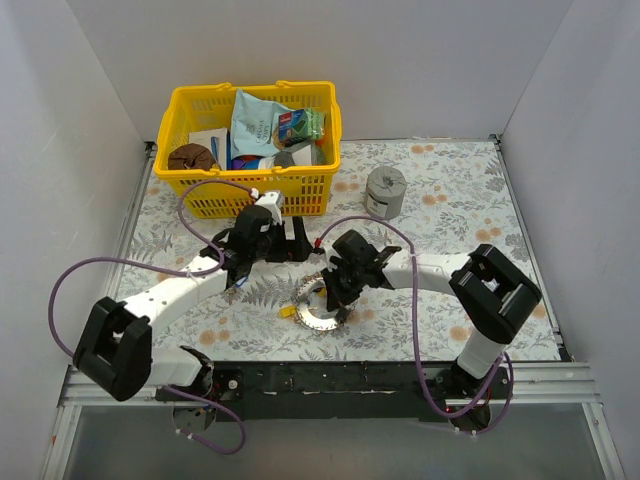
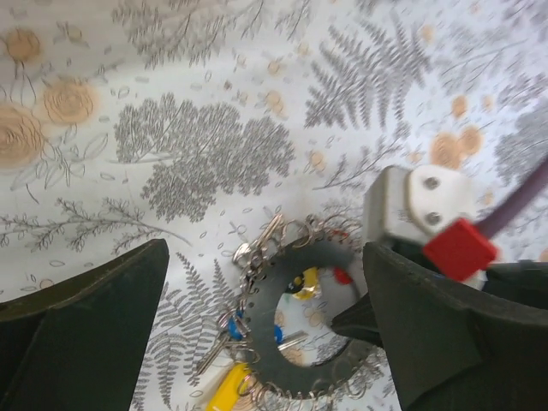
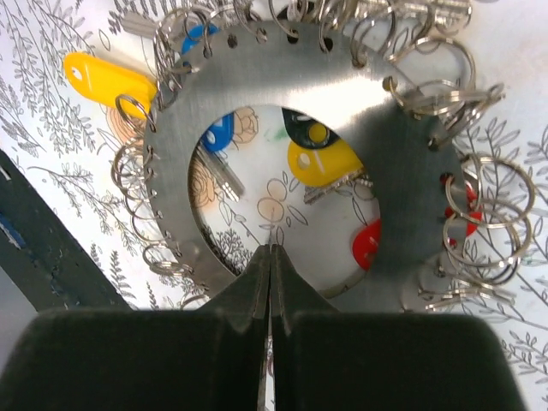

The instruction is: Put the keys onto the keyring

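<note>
The keyring (image 3: 342,90), a flat silver disc with a wide hole, lies on the flowered table (image 1: 450,220). Many small split rings hang from its rim. Several keys hang on or lie under it: a yellow tag (image 3: 107,79), a blue head (image 3: 218,133), a yellow head (image 3: 321,161) and a red head (image 3: 368,244). My right gripper (image 3: 271,250) is shut on nothing over the ring's near rim, its tips reaching into the hole. My left gripper (image 2: 265,342) hangs open behind the keyring (image 2: 282,265), fingers wide apart with nothing between them. From above, the keyring (image 1: 322,305) lies under my right gripper.
A yellow basket (image 1: 250,92) full of packets stands at the back left, close behind the left wrist. A squat grey metal cylinder (image 1: 385,190) stands at the back right. White walls close in three sides of the table.
</note>
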Motion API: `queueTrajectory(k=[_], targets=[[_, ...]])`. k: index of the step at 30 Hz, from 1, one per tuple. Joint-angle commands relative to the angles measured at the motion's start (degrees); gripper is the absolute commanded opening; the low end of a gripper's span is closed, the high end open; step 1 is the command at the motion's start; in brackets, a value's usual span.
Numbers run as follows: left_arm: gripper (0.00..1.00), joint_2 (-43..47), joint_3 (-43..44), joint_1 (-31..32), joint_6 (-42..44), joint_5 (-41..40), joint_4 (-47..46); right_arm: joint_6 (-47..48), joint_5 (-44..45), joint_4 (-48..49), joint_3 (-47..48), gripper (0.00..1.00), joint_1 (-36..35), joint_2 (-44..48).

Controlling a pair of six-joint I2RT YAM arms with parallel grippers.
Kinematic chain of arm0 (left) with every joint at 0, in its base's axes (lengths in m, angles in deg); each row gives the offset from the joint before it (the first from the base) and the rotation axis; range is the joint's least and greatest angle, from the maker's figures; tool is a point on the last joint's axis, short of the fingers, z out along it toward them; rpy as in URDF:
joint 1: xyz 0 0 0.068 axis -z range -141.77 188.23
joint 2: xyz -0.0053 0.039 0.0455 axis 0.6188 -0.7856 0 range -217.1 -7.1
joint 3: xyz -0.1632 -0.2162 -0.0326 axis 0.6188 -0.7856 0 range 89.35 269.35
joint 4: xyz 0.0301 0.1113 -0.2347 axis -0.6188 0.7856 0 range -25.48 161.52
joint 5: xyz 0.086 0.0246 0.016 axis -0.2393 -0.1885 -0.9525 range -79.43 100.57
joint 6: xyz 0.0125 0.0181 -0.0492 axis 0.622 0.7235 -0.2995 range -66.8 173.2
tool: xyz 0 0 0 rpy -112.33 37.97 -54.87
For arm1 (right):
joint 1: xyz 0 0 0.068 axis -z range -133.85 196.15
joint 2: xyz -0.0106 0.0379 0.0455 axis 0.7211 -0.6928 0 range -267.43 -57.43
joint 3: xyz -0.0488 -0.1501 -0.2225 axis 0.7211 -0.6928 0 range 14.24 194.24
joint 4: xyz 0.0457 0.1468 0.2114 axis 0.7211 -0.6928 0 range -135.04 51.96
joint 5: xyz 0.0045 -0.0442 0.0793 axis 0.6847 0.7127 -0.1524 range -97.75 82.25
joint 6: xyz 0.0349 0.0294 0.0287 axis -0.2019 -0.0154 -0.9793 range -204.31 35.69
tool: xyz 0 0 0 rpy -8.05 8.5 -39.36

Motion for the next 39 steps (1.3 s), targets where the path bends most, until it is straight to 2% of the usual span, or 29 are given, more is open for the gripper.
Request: queueTrajectory(k=[1,17,26,29,34,39], targets=[[0.98,6.9,-2.2,-1.1,-1.7,-4.2,-5.2,0.8,3.2,-3.5,-3.2,0.01,-0.1,2.0],[0.98,6.2,-4.2,-2.7,-2.9,-1.4,-7.6,7.9,17.4,-17.7,-3.4,0.01,1.5,6.8],[0.98,3.4,-5.3,-2.7,-3.6,3.6,-9.8,10.6,22.8,-17.7,0.3,0.01,6.4,3.8],[0.98,3.4,-5.9,-2.7,-3.7,3.8,-11.5,11.1,24.7,-18.3,4.7,0.01,7.0,1.4],[0.98,2.8,-5.8,-2.7,-2.8,4.4,-11.3,13.1,19.0,-16.4,9.0,0.01,7.0,1.0],[0.98,2.8,-6.4,-2.8,-2.3,4.9,-12.0,14.9,8.9,-10.9,7.1,0.01,6.9,6.8]])
